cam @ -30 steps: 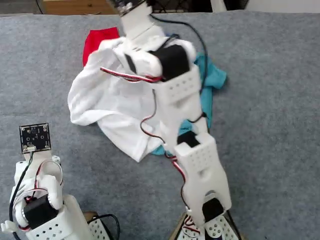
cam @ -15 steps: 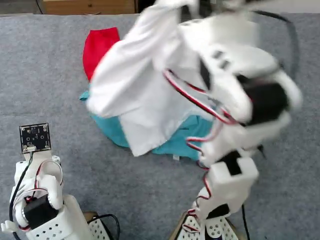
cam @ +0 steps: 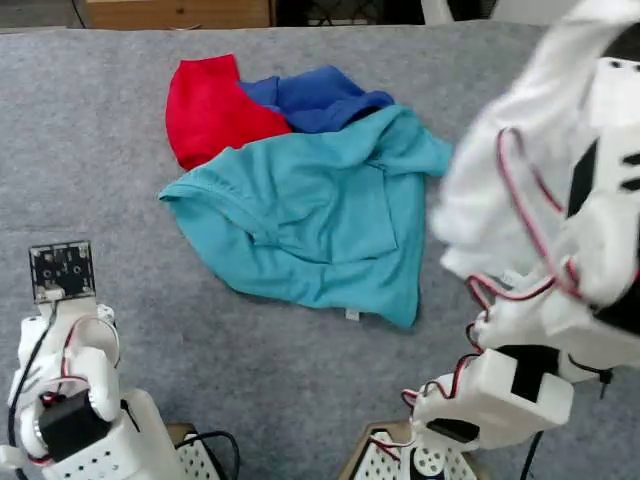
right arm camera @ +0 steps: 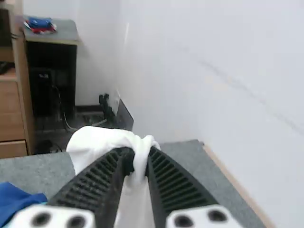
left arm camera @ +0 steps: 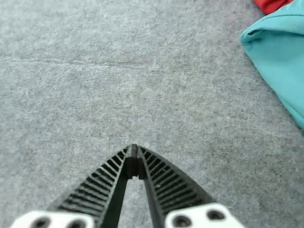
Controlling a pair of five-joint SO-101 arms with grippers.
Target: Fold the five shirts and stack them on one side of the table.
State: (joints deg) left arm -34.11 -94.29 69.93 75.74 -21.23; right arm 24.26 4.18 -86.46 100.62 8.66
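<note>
right end effector point(right arm camera: 134, 165) clamped on white shirt point(cam: 480, 200) | we see it hang over desk point(cam: 100, 200) right side, apart from teal shirt point(cam: 320, 230) | left end effector point(left arm camera: 134, 156) together, empty, farther off

Grey felt-covered table point(cam: 90, 180), plain white wall point(right arm camera: 213, 61), black cabinet point(right arm camera: 50, 76) with grey top, wooden drawers point(right arm camera: 14, 114) beside it

We see our left end effector point(left arm camera: 134, 154) closed, tips meeting, over the grey carpeted desk point(left arm camera: 118, 71). A teal shirt point(left arm camera: 280, 57) lies off ahead, a red shirt point(left arm camera: 271, 4) just past it.
</note>
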